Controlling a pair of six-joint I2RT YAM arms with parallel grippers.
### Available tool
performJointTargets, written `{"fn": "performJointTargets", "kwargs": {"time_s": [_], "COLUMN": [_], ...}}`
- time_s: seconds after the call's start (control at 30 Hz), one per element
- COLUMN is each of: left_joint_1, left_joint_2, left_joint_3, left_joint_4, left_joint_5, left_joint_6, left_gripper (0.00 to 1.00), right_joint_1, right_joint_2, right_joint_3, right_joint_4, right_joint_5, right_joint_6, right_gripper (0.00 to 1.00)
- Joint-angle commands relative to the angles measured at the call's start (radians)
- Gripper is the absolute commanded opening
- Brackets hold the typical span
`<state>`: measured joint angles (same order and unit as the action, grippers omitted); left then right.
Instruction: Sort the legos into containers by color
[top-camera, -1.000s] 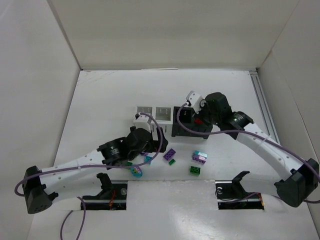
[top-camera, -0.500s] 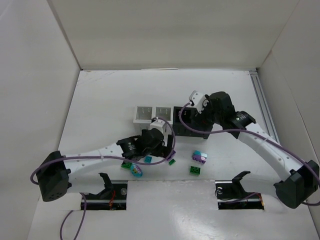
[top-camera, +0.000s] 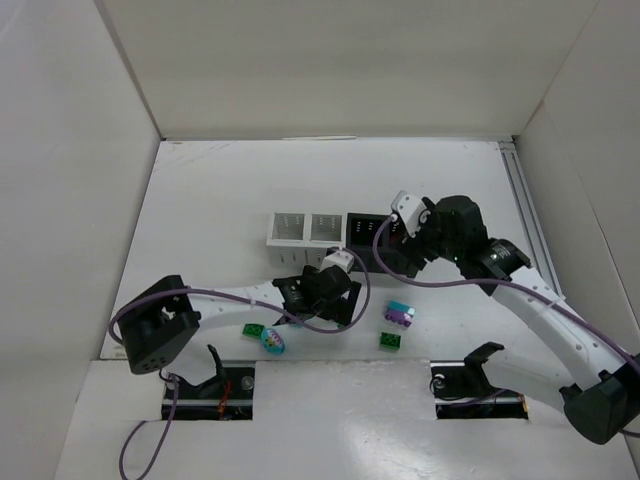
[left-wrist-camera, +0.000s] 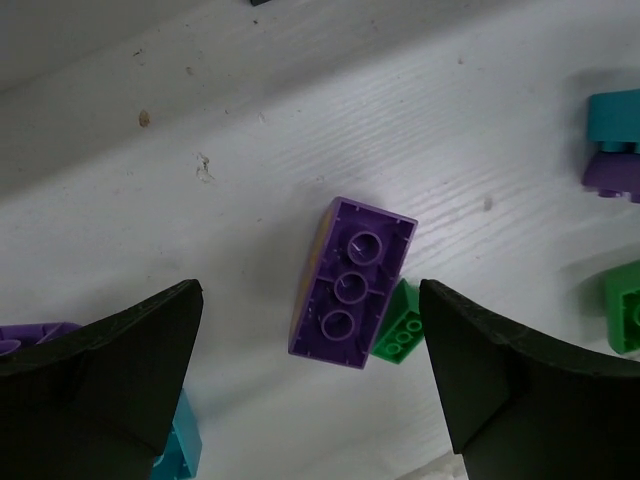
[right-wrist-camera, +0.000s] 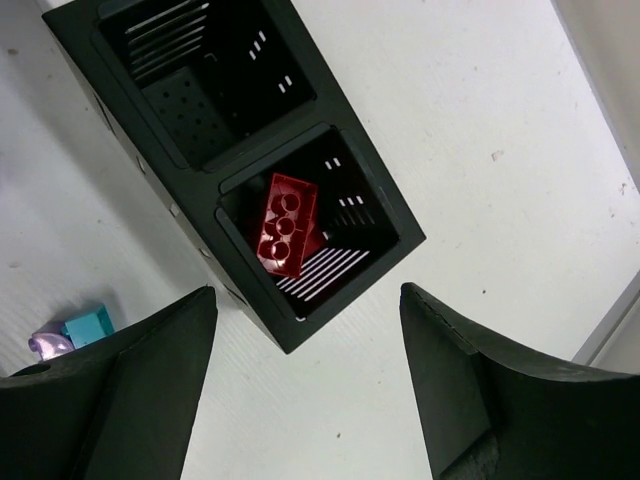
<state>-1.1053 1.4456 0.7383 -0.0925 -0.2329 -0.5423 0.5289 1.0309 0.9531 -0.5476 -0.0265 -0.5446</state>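
In the left wrist view my left gripper (left-wrist-camera: 308, 292) is open, hovering over an upside-down purple lego (left-wrist-camera: 350, 283) that lies between its fingers without touching them. A small green lego (left-wrist-camera: 400, 326) leans against that brick. From above, the left gripper (top-camera: 335, 293) hides both. My right gripper (right-wrist-camera: 308, 295) is open and empty above the near corner of the black container (right-wrist-camera: 250, 310). A red lego (right-wrist-camera: 285, 226) lies in that container's nearer compartment. The far compartment looks empty. The right gripper (top-camera: 402, 240) covers part of the black container (top-camera: 360, 232).
Two white containers (top-camera: 305, 228) stand left of the black one. Loose legos lie near the front: a green one (top-camera: 253, 330), a teal and purple rounded piece (top-camera: 272, 341), a teal-on-purple stack (top-camera: 400, 313) and a green brick (top-camera: 389, 340). White walls enclose the table.
My right gripper opened, left the red lego in the black container and drew back to the right. My left arm swung right, over the purple lego.
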Motion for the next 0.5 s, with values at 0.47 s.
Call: {"fn": "performJointTargets", "kwargs": {"time_s": [0.47], "left_joint_1": [-0.056], "left_joint_2": [0.147], "left_joint_3": [0.085], "left_joint_4": [0.030], "left_joint_5": [-0.081], "left_joint_6": [-0.022], "left_gripper": [0.48], "right_joint_1": [-0.050], "right_joint_2": [-0.094], "right_joint_3": [-0.027], "right_joint_4": [0.006], "right_joint_5": [-0.026], "right_joint_6": [-0.011], "right_gripper": [0.80]}}
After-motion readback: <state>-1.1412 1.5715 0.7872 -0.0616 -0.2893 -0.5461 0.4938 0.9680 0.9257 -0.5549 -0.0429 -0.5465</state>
